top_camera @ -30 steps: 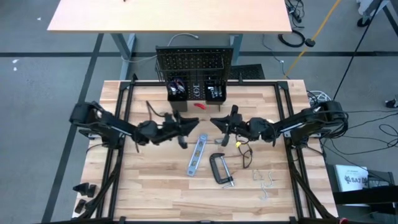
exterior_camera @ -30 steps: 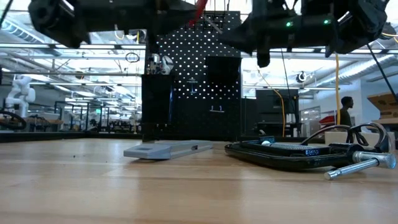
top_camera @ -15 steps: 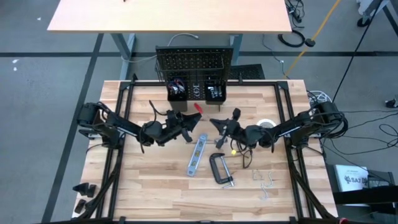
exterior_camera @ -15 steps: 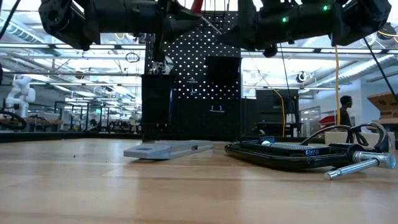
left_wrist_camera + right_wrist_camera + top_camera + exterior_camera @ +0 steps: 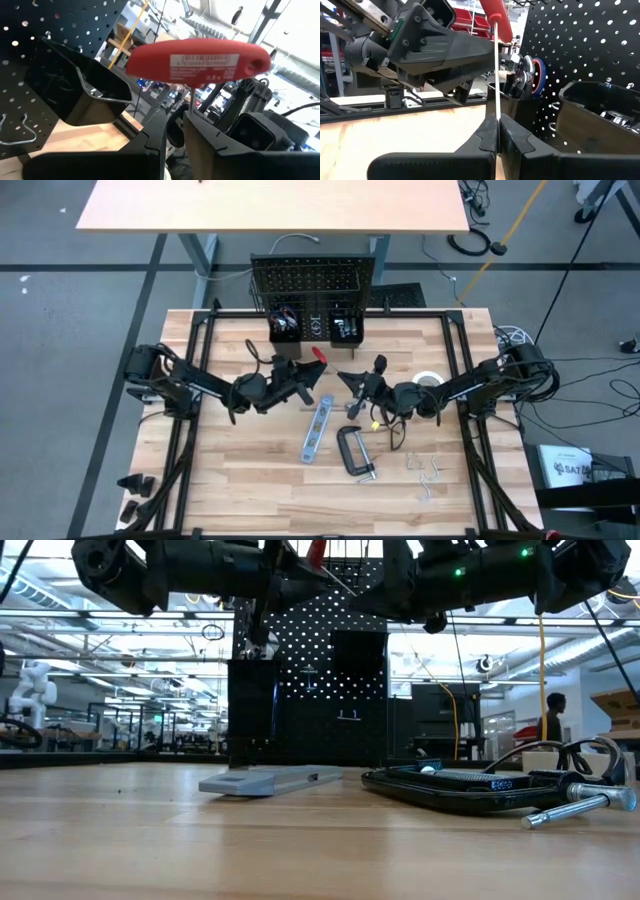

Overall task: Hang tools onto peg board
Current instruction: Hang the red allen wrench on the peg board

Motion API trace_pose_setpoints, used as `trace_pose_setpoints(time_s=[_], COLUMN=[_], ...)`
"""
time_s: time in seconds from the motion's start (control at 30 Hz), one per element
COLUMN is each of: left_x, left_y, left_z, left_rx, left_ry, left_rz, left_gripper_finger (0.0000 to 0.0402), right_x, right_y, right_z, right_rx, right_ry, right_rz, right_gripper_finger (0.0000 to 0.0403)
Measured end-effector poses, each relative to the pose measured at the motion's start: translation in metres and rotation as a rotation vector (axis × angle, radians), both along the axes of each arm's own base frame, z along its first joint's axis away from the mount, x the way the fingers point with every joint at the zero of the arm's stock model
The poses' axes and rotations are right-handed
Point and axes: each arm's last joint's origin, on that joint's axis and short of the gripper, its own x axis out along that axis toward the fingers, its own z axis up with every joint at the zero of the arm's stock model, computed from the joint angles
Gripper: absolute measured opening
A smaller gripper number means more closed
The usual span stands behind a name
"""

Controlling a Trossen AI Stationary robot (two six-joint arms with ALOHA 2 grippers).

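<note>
Since a second ago, the left arm has drawn toward the table's middle. At right, the right gripper pinches the red screwdriver (image 5: 317, 355) by its thin shaft, handle raised just before the peg board (image 5: 312, 282). Left of it, the left gripper hovers with fingers partly open. Below them lie the level (image 5: 316, 429) and C-clamp (image 5: 354, 451).

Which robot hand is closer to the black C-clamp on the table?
Right. The right gripper hovers just behind the C-clamp; the left gripper is farther off, beyond the level.
</note>
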Motion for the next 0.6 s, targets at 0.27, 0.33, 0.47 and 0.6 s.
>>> trace_pose_setpoints(time_s=[0.27,0.33,0.47,0.6], left_x=[0.0013,0.0012,0.0014,0.0015], left_y=[0.0005,0.0003,-0.0005,-0.0004], left_z=[0.0002,0.0008,0.0012,0.0010], left_rx=[-0.001,-0.001,0.006,0.007], left_ry=[0.005,-0.002,-0.005,-0.003], left_rz=[-0.021,-0.023,-0.048,-0.051], left_gripper_finger=[0.0061,0.0061,0.0061,0.0061], right_x=[0.0002,0.0002,0.0003,0.0003], right_y=[-0.0009,-0.0009,-0.0015,-0.0015], right_z=[-0.0013,-0.0021,-0.0027,-0.0028], right_rx=[0.016,0.024,0.027,0.027], right_ry=[0.004,0.007,0.011,0.012], right_rz=[-0.003,-0.004,-0.005,-0.005], right_gripper_finger=[0.0000,0.0000,0.0000,0.0000])
